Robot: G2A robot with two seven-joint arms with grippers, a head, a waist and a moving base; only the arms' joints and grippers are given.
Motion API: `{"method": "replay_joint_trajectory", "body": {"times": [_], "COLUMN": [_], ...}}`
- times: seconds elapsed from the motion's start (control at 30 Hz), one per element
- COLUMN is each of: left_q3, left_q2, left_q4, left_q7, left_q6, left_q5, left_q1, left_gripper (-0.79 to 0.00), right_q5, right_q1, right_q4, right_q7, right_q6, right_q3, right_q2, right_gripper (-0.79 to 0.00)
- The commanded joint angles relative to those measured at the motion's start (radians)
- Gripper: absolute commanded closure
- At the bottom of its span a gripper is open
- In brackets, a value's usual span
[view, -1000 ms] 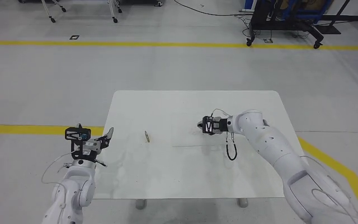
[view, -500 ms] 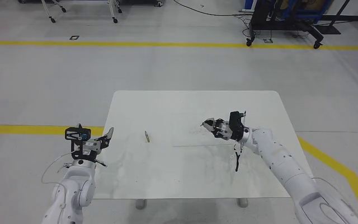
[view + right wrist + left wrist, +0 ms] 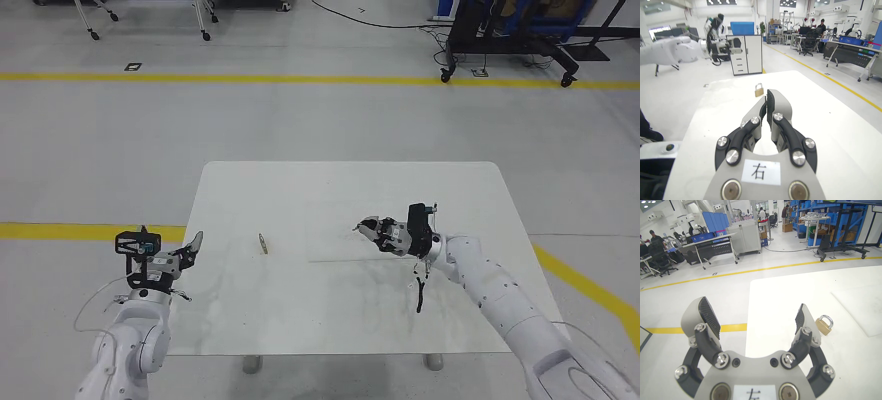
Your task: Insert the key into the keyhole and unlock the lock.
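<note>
Padlock [image 3: 263, 243] stands upright on the white counter [image 3: 350, 320], left of centre and apart from both arms. It has a brass-coloured, boxy body with a shiny silver U-shaped shackle, and the shackle looks seated in the body. In the left wrist view the padlock [image 3: 823, 326] sits on the counter [image 3: 791, 291] just past one finger of the left pincer [image 3: 752, 306], not touching it. The left pincer is wide open with nothing between the fingers; the fingers [image 3: 706, 313] are white shells faced with black ribbed rubber pads, on black links with round silver screws. From above, the left pincer [image 3: 190, 248] hangs at the counter's left edge, near the padlock but clear of it. The right pincer [image 3: 365, 226] is above the middle of the counter, well apart from the padlock and pointed toward it. In the right wrist view the right pincer [image 3: 766, 95] is closed, ribbed pads pressed face to face. A thin sliver shows at the very tips, too small to tell whether it is the key. The padlock [image 3: 759, 91] stands farther off, just beyond the tips, shackle pointing up. The counter [image 3: 819, 117] is smooth matte white with rounded corners. A thin, flat, pale rectangular sheet [image 3: 857, 313] lies on the counter beyond the padlock, barely raised, its straight edges faintly visible
</note>
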Motion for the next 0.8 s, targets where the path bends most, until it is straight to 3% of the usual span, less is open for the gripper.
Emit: {"method": "replay_joint_trajectory", "body": {"times": [0.0, 0.07, 0.13, 0.37, 0.47, 0.63, 0.7, 0.77], "left_q3": [-0.017, -0.073, -0.073, -0.073, -0.025, 0.077, 0.110, 0.142], "left_q2": [0.001, 0.012, 0.012, 0.012, 0.011, 0.012, 0.016, 0.016], "left_q4": [-0.016, -0.037, -0.037, -0.037, -0.010, 0.123, 0.189, 0.252], "left_q7": [-0.116, -0.287, -0.287, -0.287, -0.334, -0.592, -0.762, -0.859], "left_q6": [-0.159, -0.264, -0.264, -0.264, -0.353, -0.497, -0.499, -0.507], "left_q5": [-0.279, -0.411, -0.411, -0.411, -0.488, -0.889, -1.041, -1.178], "left_q1": [0.030, 0.043, 0.043, 0.043, 0.034, -0.122, -0.213, -0.290], "left_gripper": [-0.785, -0.785, -0.785, -0.785, -0.785, -0.785, -0.785, -0.785], "right_q5": [0.213, 0.322, 0.375, 0.375, 0.375, 0.625, 0.754, 0.871], "right_q1": [-0.008, -0.015, -0.018, -0.018, -0.018, -0.027, -0.015, -0.003], "right_q4": [-0.005, -0.042, -0.054, -0.054, -0.054, -0.071, -0.082, -0.081], "right_q7": [-0.001, -0.001, -0.001, -0.001, -0.001, 0.163, 0.241, 0.320], "right_q6": [0.001, 0.001, 0.001, 0.001, 0.001, 0.001, 0.001, 0.001], "right_q3": [-0.056, -0.115, -0.143, -0.143, -0.143, -0.182, -0.213, -0.240], "right_q2": [0.009, 0.024, 0.041, 0.041, 0.041, 0.018, 0.008, 0.002], "right_gripper": [0.000, 0.000, 0.000, 0.000, 0.000, 0.000, 0.000, 0.000]}}
